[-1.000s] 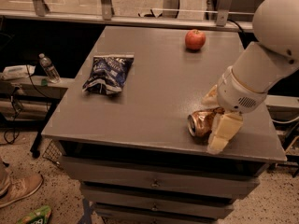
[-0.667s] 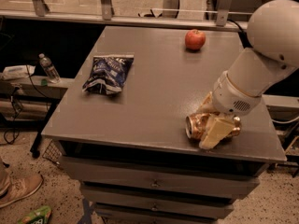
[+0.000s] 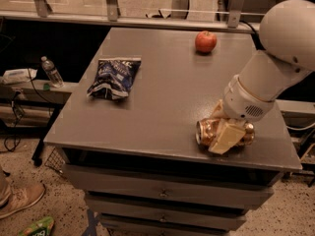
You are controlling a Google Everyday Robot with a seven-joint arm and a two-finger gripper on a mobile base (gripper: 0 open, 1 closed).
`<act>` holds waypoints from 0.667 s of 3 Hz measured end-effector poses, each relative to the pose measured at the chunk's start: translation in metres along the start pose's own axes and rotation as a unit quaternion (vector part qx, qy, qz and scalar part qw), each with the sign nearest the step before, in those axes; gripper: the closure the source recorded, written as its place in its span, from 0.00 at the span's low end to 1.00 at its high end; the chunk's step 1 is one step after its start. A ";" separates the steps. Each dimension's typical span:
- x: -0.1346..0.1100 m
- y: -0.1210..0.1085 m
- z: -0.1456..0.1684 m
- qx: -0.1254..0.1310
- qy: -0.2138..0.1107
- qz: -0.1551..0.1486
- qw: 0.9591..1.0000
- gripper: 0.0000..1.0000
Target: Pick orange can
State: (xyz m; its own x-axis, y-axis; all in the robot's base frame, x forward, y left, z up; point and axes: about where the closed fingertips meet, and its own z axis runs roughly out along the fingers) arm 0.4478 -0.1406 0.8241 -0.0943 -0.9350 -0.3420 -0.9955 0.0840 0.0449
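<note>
The orange can lies on its side near the front right edge of the grey table, its silver round end facing left. My gripper reaches down from the white arm at the right. One cream finger lies across the can's front and the other is behind it, so the fingers are closed around the can. The can rests on the table top, with part of its body hidden by the front finger.
A round red apple sits at the back right of the table. A blue snack bag lies at the left middle. A water bottle stands on a low shelf to the left. Drawers run below the table's front edge.
My arm and gripper have shifted slightly left and settled lower around the can. The front finger now lies closer against the can. The can has stayed on the table.
</note>
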 end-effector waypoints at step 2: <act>-0.008 -0.039 -0.070 0.091 -0.020 -0.026 0.995 1.00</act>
State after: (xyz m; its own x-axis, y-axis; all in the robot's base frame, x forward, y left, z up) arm 0.4879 -0.1600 0.8907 -0.0390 -0.9258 -0.3761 -0.9845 0.1000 -0.1440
